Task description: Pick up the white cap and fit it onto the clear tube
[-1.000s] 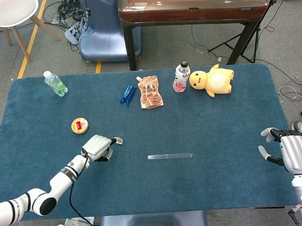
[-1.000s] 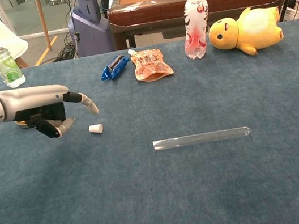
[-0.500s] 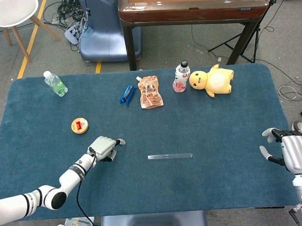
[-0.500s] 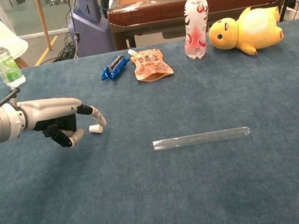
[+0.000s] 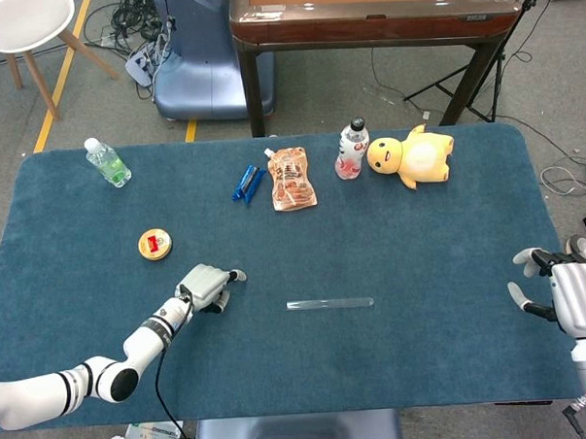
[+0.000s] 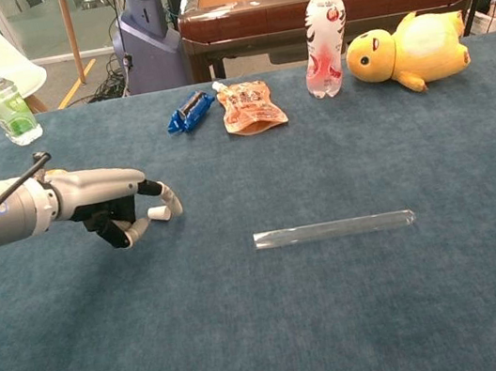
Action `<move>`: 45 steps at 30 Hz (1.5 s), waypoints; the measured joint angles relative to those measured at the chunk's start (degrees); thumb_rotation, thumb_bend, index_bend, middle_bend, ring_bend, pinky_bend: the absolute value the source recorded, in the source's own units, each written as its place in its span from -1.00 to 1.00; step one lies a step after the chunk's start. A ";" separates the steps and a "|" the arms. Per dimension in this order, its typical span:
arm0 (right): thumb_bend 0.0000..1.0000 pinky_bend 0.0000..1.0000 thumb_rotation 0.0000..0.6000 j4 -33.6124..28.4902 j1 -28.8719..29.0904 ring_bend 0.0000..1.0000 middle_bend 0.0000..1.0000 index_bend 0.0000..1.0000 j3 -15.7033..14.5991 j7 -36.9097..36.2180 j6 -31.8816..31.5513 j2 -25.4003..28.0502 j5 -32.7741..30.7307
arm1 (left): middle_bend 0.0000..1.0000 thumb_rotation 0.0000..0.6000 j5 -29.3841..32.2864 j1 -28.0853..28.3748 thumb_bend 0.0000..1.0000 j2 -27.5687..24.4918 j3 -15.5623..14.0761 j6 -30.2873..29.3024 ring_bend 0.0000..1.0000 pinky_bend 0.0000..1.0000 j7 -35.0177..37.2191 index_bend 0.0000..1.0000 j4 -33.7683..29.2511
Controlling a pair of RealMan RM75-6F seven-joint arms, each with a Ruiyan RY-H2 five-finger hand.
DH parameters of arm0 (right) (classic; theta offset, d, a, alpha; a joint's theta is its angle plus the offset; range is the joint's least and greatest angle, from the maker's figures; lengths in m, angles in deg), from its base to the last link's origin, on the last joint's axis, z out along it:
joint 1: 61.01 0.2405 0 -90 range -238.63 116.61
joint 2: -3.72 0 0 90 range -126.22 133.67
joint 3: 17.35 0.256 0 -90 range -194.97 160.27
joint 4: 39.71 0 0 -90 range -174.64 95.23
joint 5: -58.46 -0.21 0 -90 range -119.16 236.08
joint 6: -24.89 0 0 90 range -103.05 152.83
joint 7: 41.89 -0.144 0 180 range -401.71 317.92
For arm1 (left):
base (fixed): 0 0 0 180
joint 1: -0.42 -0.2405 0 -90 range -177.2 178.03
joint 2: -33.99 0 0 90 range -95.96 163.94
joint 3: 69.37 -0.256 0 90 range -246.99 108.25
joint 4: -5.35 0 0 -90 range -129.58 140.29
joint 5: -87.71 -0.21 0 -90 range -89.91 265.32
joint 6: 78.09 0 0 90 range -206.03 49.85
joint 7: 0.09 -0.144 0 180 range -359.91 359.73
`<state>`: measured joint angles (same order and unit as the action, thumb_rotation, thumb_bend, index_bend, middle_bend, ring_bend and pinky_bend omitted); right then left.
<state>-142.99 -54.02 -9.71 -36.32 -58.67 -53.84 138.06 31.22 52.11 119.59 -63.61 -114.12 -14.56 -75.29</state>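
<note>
The small white cap [image 6: 159, 214] lies on the blue cloth at centre left. My left hand [image 6: 124, 211] [image 5: 206, 286] is low over the cloth right at it: one finger reaches over the cap's far side and the curled fingers sit on its near side. The cap still rests on the cloth, and the head view hides it under the hand. The clear tube [image 6: 334, 228] [image 5: 330, 302] lies flat and crosswise to the right of the cap, apart from the hand. My right hand [image 5: 569, 295] hangs at the table's right edge with its fingers spread, holding nothing.
Along the far side stand a green bottle [image 5: 107, 161], a blue packet [image 5: 247, 182], an orange pouch [image 5: 291, 179], a drink bottle [image 5: 351, 149] and a yellow plush toy [image 5: 412, 156]. A round tin [image 5: 154, 245] sits behind my left hand.
My left hand has slid right and lowered until its fingers bracket the cap. The cap and the tube have stayed put, and the right hand has barely shifted.
</note>
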 measured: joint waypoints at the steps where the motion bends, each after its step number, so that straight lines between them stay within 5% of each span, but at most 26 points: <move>1: -0.43 -0.11 1.00 0.00 -0.03 0.01 0.10 -0.14 -0.01 0.00 -0.03 0.01 0.01 | 1.00 1.00 0.26 0.06 0.28 0.12 -0.11 0.00 1.00 1.00 0.01 -0.59 0.32; 31: -0.43 -0.11 1.00 -1.55 -0.91 0.02 0.10 -0.14 -0.66 0.70 -1.49 0.42 1.81 | 1.00 1.00 2.70 -0.78 0.28 -4.83 -2.92 -3.25 1.00 1.00 -1.43 -0.59 -2.93; 45: -0.43 -0.11 1.00 -1.74 -0.91 0.02 0.10 -0.14 -0.68 0.85 -1.24 0.62 1.83 | 1.00 1.00 0.64 -1.13 0.14 -5.32 -0.74 -4.78 1.00 1.00 2.26 -0.57 -3.75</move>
<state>-144.73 -54.92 -10.39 -35.46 -59.90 -53.22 139.89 31.86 50.99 114.27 -64.35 -118.90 -12.30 -79.04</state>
